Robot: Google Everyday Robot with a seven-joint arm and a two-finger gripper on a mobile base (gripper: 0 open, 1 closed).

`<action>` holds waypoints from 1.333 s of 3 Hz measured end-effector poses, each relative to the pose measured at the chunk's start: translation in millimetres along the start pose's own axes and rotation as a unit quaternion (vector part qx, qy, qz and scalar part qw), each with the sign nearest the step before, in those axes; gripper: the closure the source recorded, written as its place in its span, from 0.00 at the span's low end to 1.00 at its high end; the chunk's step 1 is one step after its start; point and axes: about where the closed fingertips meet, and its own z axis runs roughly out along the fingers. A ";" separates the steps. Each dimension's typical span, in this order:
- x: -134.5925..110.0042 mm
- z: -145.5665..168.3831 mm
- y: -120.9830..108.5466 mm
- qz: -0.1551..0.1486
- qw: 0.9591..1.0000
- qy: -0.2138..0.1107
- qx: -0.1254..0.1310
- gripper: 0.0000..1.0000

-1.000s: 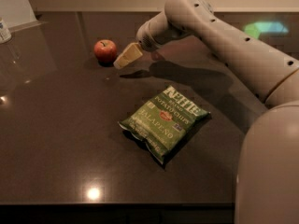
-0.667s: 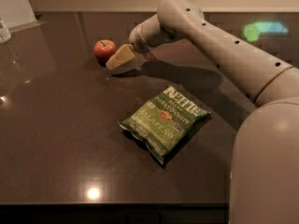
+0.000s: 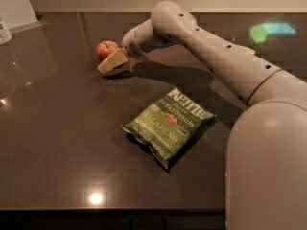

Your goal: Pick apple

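Gripper [image 3: 112, 61] low over dark table [image 3: 57, 128], just beside apple [image 3: 105, 48], open-or-closed state unclear; chip bag [image 3: 168, 126] well apart.

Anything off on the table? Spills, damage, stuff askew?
Nothing stands out. The apple sits intact on the table, with the gripper right beside it. The chip bag lies flat, and no spill is visible.
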 end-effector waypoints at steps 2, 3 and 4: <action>-10.9 11.0 8.2 0.001 1.000 -0.014 -0.017 0.41; -19.3 4.9 14.2 0.000 1.000 -0.018 -0.021 0.65; -36.7 -14.4 24.7 -0.009 0.999 -0.026 -0.025 0.87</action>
